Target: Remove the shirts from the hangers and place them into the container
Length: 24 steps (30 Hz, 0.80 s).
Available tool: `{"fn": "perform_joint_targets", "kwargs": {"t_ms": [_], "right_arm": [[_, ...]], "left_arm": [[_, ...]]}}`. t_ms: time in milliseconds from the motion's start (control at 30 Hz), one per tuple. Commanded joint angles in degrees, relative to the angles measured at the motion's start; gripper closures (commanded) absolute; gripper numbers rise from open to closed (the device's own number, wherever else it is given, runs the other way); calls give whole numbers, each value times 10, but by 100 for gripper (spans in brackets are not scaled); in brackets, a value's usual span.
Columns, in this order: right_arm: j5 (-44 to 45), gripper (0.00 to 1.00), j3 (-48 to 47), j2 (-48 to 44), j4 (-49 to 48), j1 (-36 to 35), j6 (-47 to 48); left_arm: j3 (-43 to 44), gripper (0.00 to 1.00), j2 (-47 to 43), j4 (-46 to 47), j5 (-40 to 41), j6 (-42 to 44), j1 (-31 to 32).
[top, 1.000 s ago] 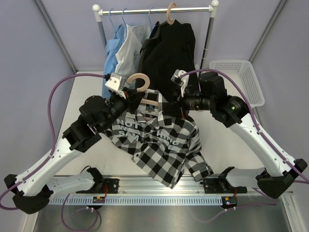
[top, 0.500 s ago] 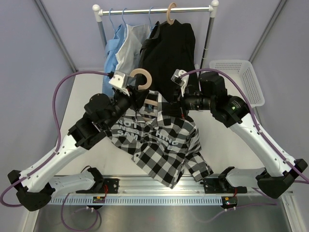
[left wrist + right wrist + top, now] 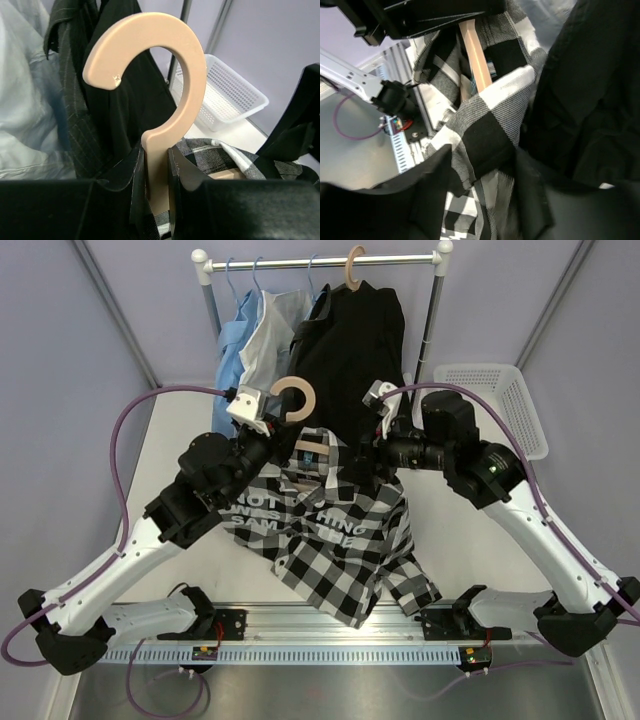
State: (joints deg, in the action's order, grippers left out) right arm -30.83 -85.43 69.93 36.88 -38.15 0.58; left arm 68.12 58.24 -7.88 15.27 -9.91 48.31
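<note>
A black-and-white checked shirt (image 3: 330,530) hangs on a tan wooden hanger (image 3: 293,400) held over the table. My left gripper (image 3: 281,429) is shut on the stem below the thick hook (image 3: 190,75), one finger on each side (image 3: 157,170). My right gripper (image 3: 371,452) is at the shirt's right shoulder. Its jaws stand apart (image 3: 482,185) with a fold of the checked cloth (image 3: 485,135) lying between them. The hanger's wooden bar (image 3: 476,57) shows inside the collar. The white lattice container (image 3: 500,405) sits at the far right, also seen past the hook (image 3: 225,95).
A clothes rail (image 3: 320,260) stands at the back. A plain black shirt (image 3: 350,340) hangs there on a wooden hanger (image 3: 353,265), right behind both grippers. Light blue (image 3: 233,350) and pale grey shirts (image 3: 268,335) hang on thin blue hangers (image 3: 240,275).
My right gripper's jaws have parted from the checked shirt's shoulder and the arm has shifted slightly right. My left gripper has carried the hanger a little back.
</note>
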Motion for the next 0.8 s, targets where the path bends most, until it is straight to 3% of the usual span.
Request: {"fn": "perform_joint_targets", "kwargs": {"t_ms": [0,200,333,567,767], "right_arm": [[62,29,-21,-46,18,-8,1],[165,14,-105,-59,93,-8,3],[189,14,-126,-49,91,-13,-58],[387,16,-101,6,73,-100,-155],[462,18,-111,57,72,-119,-196]], "left_arm": [[13,100,-11,39,59,31,-2],[16,100,6,52,100,35,-1],[26,100,26,54,113,17,-2],[54,100,63,65,147,-4,6],[66,100,72,63,158,0,10]]}}
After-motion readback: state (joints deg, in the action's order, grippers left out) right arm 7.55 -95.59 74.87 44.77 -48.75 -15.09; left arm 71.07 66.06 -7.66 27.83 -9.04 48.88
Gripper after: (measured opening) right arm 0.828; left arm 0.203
